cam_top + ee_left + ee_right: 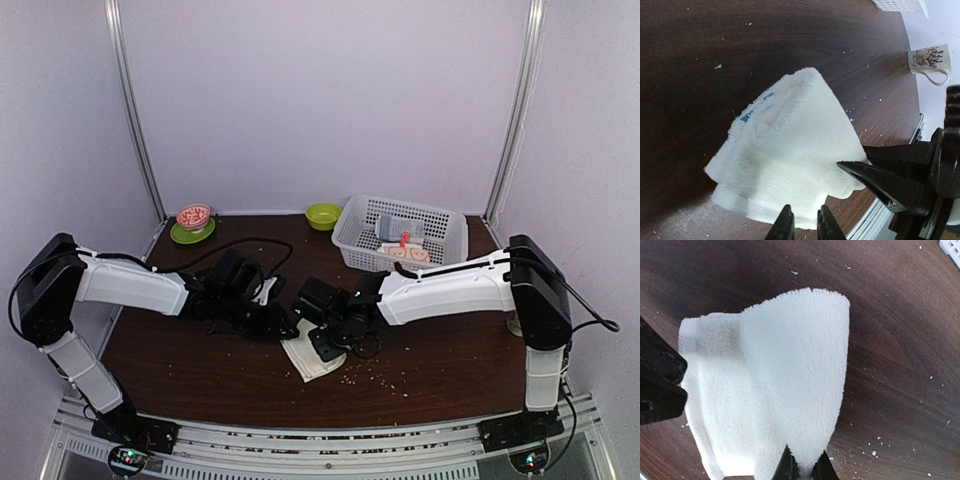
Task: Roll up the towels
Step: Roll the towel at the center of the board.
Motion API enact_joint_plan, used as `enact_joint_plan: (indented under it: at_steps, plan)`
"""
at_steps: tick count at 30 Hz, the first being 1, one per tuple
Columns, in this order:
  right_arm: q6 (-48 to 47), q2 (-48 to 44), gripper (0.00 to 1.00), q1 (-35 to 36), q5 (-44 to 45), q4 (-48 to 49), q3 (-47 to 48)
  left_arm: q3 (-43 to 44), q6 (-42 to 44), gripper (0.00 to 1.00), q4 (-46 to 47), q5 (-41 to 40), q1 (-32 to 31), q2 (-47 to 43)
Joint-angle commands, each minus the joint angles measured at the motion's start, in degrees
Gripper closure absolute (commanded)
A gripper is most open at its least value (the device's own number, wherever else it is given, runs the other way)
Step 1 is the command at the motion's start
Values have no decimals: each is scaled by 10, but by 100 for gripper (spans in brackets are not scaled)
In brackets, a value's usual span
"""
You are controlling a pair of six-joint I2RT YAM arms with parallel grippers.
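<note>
Black-fingered and part open, reached for the cream-white towel (790, 150) with the left gripper (804, 227) at its 6 o'clock hem. Nipped a raised fold with the right gripper (805, 467), also at 6 o'clock. Lay bunched on the dark wooden table (450, 370) near centre. Found the cream patterned towel (408, 254) in the white basket (360, 240) at 1 o'clock.

Dark wood tbl (450, 370) w/ white towel (312, 358), basket (355, 245), green bowl (323, 215), mug (929, 60), crumbs (385, 378).
</note>
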Motion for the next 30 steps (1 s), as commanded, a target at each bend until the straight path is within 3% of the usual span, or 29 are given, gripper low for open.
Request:
enact_joint_plan:
  at_steps: [1, 18, 30]
  plan:
    - [-6, 13, 100, 14, 67, -38, 28, 4, -24, 82, 53, 11, 3, 10]
    - [-52, 11, 100, 37, 0, 18, 24, 22, -42, 86, 79, 12, 5, 69]
    - [-44, 4, 100, 38, 23, 21, 18, 8, -48, 80, 86, 14, 5, 3]
